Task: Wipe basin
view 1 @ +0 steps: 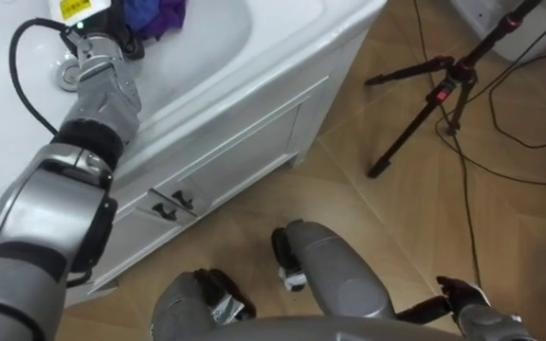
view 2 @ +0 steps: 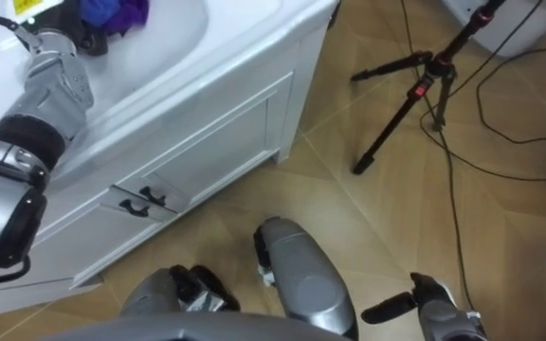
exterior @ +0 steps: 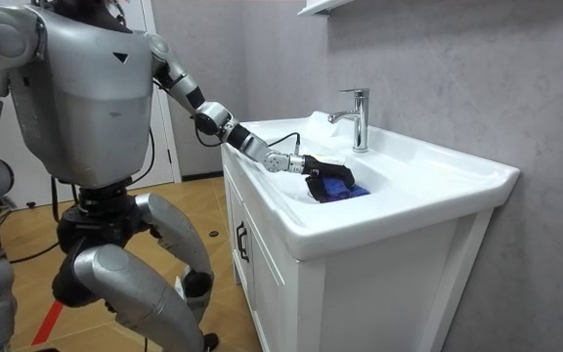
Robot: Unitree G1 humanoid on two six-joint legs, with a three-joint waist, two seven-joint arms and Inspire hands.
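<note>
As it sits in basin [exterior: 428,172], left robot hand [exterior: 318,168] clutches blue cloth [exterior: 340,188].

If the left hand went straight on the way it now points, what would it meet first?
The blue cloth right at the left hand; past it, probably the basin's inner wall on the room view's right. The faucet seems off to the side, though depth is unclear.

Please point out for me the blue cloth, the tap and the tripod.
blue cloth [exterior: 345,191], room view, on its bunched middle.
tap [exterior: 361,122], room view, on its upright body.
tripod [view 1: 441,93], left eye view, where its legs meet.
</note>
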